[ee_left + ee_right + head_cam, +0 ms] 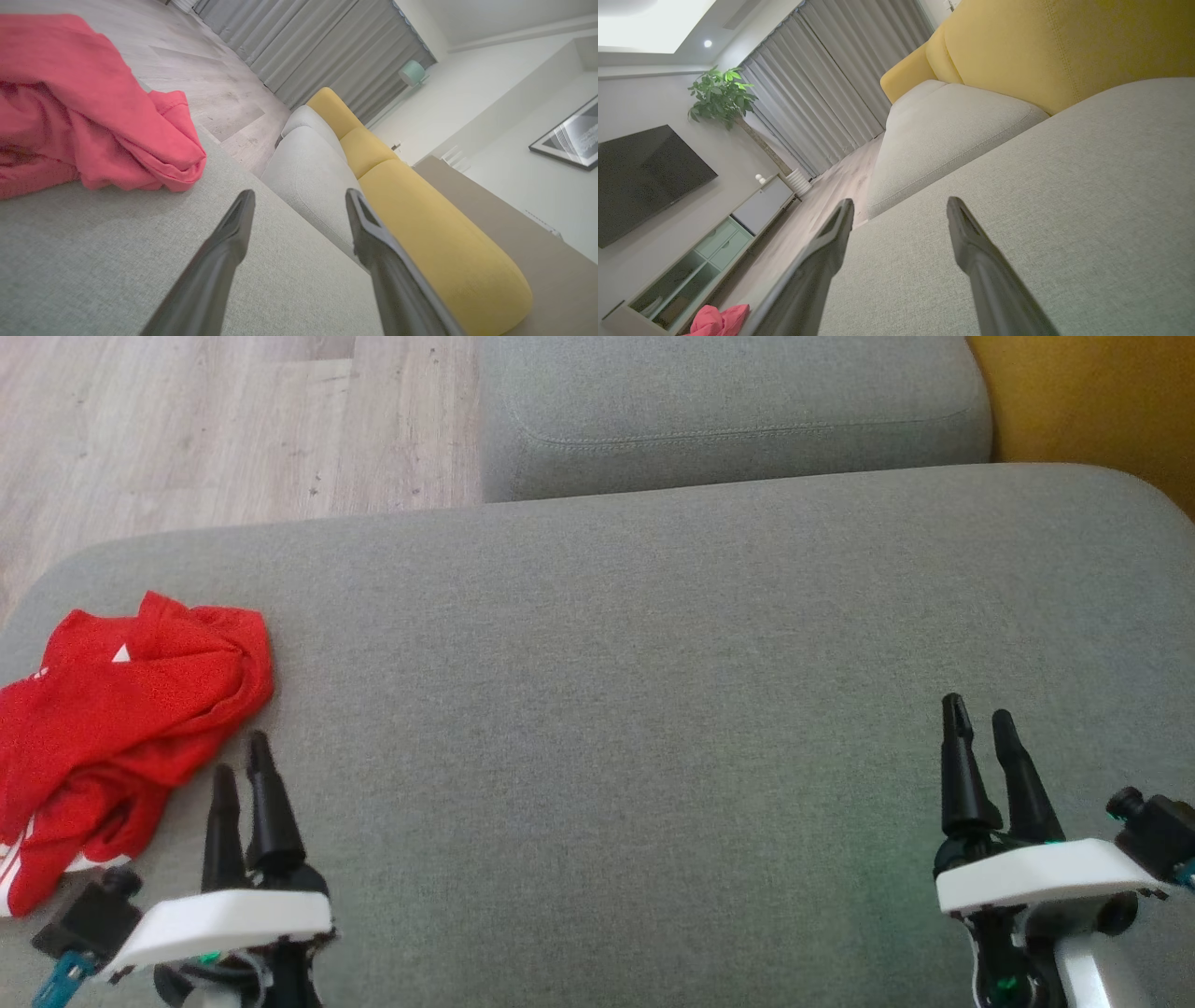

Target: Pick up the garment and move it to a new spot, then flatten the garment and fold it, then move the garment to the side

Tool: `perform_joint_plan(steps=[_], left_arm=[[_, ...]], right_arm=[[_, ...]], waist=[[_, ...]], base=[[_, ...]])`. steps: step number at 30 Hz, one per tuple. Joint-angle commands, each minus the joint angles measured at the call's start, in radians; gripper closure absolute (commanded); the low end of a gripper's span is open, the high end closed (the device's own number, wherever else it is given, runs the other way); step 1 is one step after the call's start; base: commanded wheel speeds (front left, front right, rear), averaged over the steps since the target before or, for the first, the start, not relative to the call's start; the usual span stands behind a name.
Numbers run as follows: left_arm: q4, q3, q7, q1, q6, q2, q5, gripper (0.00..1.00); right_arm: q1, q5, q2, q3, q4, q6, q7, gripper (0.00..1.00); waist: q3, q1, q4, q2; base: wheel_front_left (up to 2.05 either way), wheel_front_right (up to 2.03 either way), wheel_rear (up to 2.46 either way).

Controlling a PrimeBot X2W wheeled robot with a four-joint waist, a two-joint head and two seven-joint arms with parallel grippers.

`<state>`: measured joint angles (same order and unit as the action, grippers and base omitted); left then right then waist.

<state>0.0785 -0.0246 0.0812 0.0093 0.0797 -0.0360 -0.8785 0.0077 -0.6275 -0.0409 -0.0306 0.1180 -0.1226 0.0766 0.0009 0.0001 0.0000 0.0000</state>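
The garment (112,728) is a crumpled red piece with white stripes, lying in a heap at the left end of the grey sofa seat (616,691). My left gripper (241,754) hovers just to the right of it, open, with nothing between its fingers. In the left wrist view the garment (84,112) fills the upper left, beyond and left of the left gripper (299,198). My right gripper (977,711) is at the lower right over bare cushion, open and empty. In the right wrist view the right gripper (900,205) points along the seat, with the garment (717,319) small at the bottom left.
A second grey cushion (728,411) lies beyond the seat, with a yellow backrest (1092,401) at the right. Wooden floor (215,420) shows at the upper left, past the seat's edge. Curtains (822,88), a television (640,172) and a cabinet (705,252) stand across the room.
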Motion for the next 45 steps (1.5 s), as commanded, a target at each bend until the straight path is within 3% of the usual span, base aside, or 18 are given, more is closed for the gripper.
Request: perform_joint_plan(steps=[1, 7, 12, 22, 33, 45], left_arm=[[-0.042, 0.014, 0.007, -0.024, 0.001, -0.01, 0.014, 0.0], [-0.04, -0.021, 0.025, -0.014, 0.027, -0.011, 0.058, 0.0], [-0.032, -0.019, 0.039, -0.02, 0.018, -0.011, 0.129, 0.0], [-0.046, -0.072, 0.072, -0.019, -0.015, -0.013, 0.388, 0.0], [-0.034, -0.153, 0.104, -0.02, -0.089, -0.049, 0.592, 0.0], [-0.032, -0.275, 0.136, -0.031, -0.182, -0.108, 0.726, 0.0]], right_arm=[[-0.051, 0.02, -0.006, -0.016, -0.046, -0.004, 0.011, 0.0], [-0.05, 0.11, -0.006, -0.033, -0.054, -0.005, 0.028, 0.0], [-0.054, 0.183, -0.007, -0.045, -0.061, -0.005, 0.043, 0.0], [-0.048, 0.343, -0.007, -0.061, -0.069, -0.006, 0.076, 0.0], [-0.046, 0.507, -0.008, -0.079, -0.067, -0.006, 0.108, 0.0], [-0.041, 0.67, -0.008, -0.083, -0.06, -0.007, 0.141, 0.0]], waist=[[0.0, -0.0001, 0.0, 0.0], [0.0, -0.0001, -0.001, 0.0], [0.002, -0.0001, -0.002, 0.0], [0.0, -0.0001, -0.002, 0.0], [-0.001, -0.0001, 0.001, 0.0], [-0.004, -0.0001, 0.001, 0.0]], base=[[0.0, 0.0, 0.0], [0.0, 0.0, 0.0], [0.0, 0.0, 0.0], [0.0, 0.0, 0.0], [0.0, 0.0, 0.0], [0.0, 0.0, 0.0]])
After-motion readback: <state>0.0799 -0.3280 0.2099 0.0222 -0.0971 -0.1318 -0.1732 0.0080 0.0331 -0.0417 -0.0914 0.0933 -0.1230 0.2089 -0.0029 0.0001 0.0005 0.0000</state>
